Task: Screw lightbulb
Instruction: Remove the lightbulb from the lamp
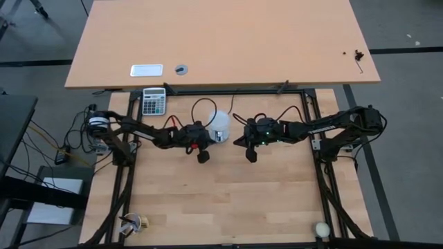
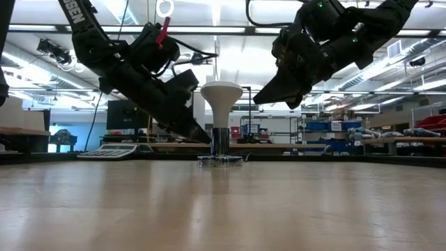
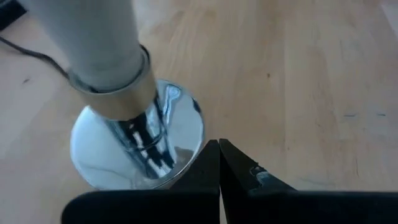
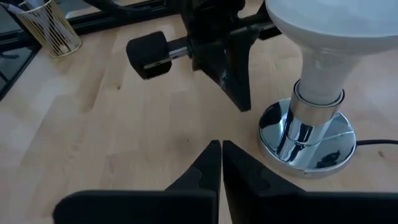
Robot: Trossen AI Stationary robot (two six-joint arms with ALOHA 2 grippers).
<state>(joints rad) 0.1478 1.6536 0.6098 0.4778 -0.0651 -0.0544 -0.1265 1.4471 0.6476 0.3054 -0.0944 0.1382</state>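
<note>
Beside the socket (image 4: 306, 140) both grippers hang closed and empty — left (image 3: 219, 163), right (image 4: 221, 163). Bulb (image 2: 221, 103) upright: light, fragile, slippery — grip the dome's widest part, gently.

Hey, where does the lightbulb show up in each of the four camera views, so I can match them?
High view: the lightbulb sits at the table's middle, between the two grippers.
Low view: centre, upright in the silver socket.
Left wrist view: upper left, its neck entering the socket.
Right wrist view: upper right, dome cut off by the edge.
Shared landmark: the shiny round socket base under the bulb, seen in the low view and both wrist views.
</note>
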